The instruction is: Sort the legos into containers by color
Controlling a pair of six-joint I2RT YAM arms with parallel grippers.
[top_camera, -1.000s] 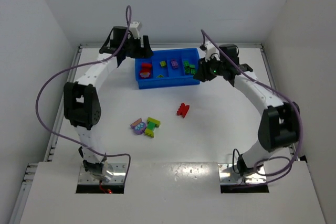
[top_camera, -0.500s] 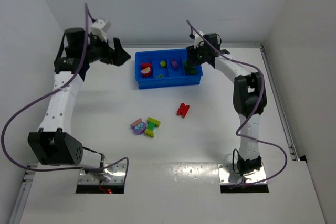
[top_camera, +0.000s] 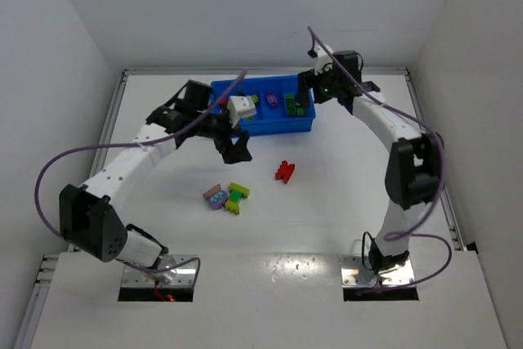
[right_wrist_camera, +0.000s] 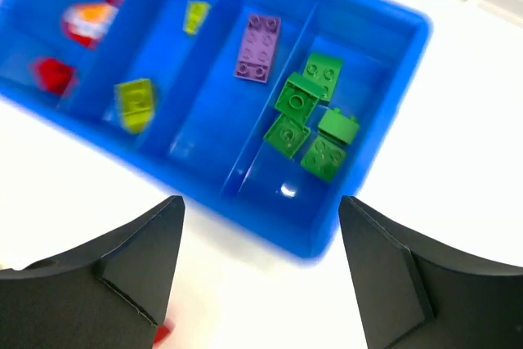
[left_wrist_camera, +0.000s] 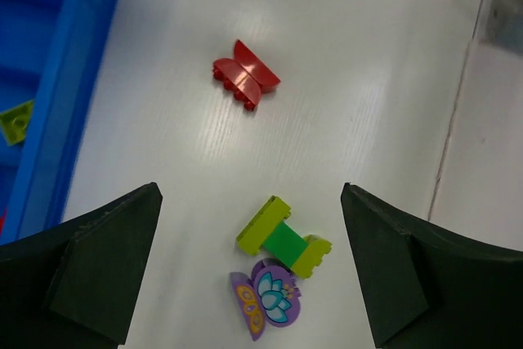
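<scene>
The left gripper [left_wrist_camera: 250,202] hangs empty, jaws spread wide, above a red brick [left_wrist_camera: 245,81], a yellow-green cluster [left_wrist_camera: 283,237] and a purple piece [left_wrist_camera: 265,304] lying on the table [left_wrist_camera: 368,79]. The right gripper [right_wrist_camera: 261,202], jaws apart and empty, hovers over the blue tray [right_wrist_camera: 204,171] near its green bricks [right_wrist_camera: 315,124].

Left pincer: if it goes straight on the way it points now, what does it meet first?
Probably the table near the red lego, ahead of the open left pincer. Depth is hard to judge.
</scene>
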